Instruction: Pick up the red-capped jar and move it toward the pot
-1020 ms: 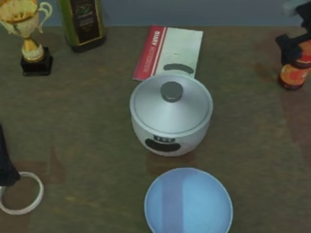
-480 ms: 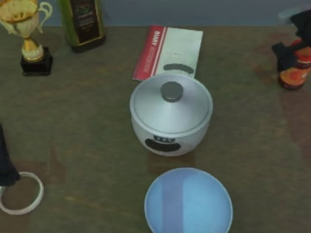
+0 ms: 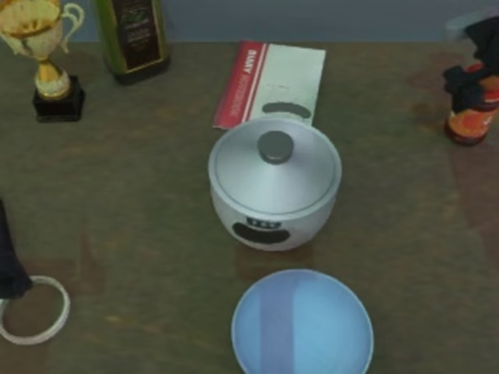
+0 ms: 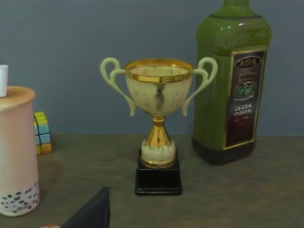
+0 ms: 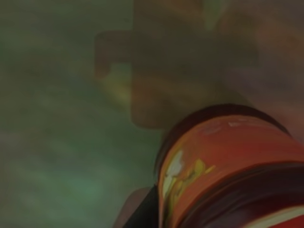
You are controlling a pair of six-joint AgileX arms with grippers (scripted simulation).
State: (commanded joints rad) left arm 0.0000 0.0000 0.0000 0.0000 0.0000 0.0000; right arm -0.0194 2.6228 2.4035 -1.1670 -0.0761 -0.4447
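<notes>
The red-capped jar (image 3: pixel 470 121) stands upright at the table's far right, its orange-red label showing below my right gripper (image 3: pixel 472 84). The black jaws come down over its cap and upper body and are shut on it. In the right wrist view the jar (image 5: pixel 228 161) fills the near corner, and a dark finger (image 5: pixel 145 211) presses against its side. The silver-grey pot (image 3: pixel 274 183), with its domed lid and dark knob, sits mid-table, well to the left of the jar. My left gripper (image 3: pixel 9 273) is parked at the left edge.
A pale blue bowl (image 3: pixel 302 323) lies just in front of the pot, and a red-and-white booklet (image 3: pixel 273 74) behind it. A gold trophy (image 3: pixel 47 54) and a green bottle (image 3: pixel 134 35) stand at the back left. A white ring (image 3: pixel 31 312) lies by the left arm.
The right gripper's dark finger moved in from the jar's left side until it met the jar. The jar stays in the same spot, and the left arm has not moved.
</notes>
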